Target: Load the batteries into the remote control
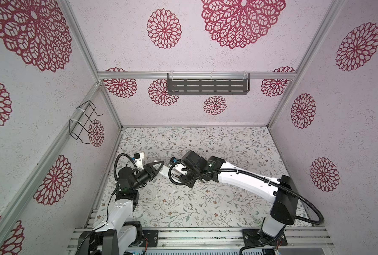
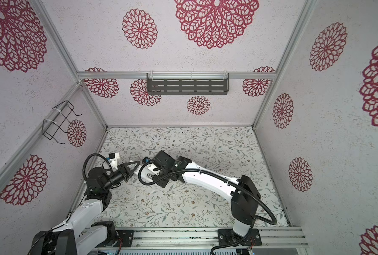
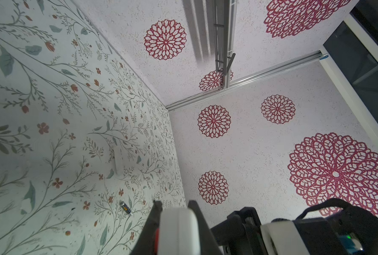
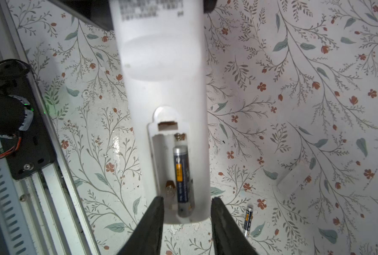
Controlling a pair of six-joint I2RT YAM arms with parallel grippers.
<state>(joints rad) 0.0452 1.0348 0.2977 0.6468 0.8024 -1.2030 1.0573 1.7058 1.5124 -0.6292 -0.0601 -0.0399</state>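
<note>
Left gripper (image 1: 161,165) clamps remote control (image 4: 161,66); right gripper (image 4: 187,199) straddles its end, grip unclear; seated battery (image 4: 180,174); loose battery (image 4: 248,220) on table (image 4: 294,132).

1. A robot lab test cell.
2. Aluminium frame profiles (image 1: 139,75) carry wallpapered panels (image 1: 183,114).
3. A left arm (image 1: 119,212) and a right arm (image 1: 245,178) are bolted to a slotted rail (image 1: 205,234) at the edge of a floral tabletop (image 1: 205,205).
</note>
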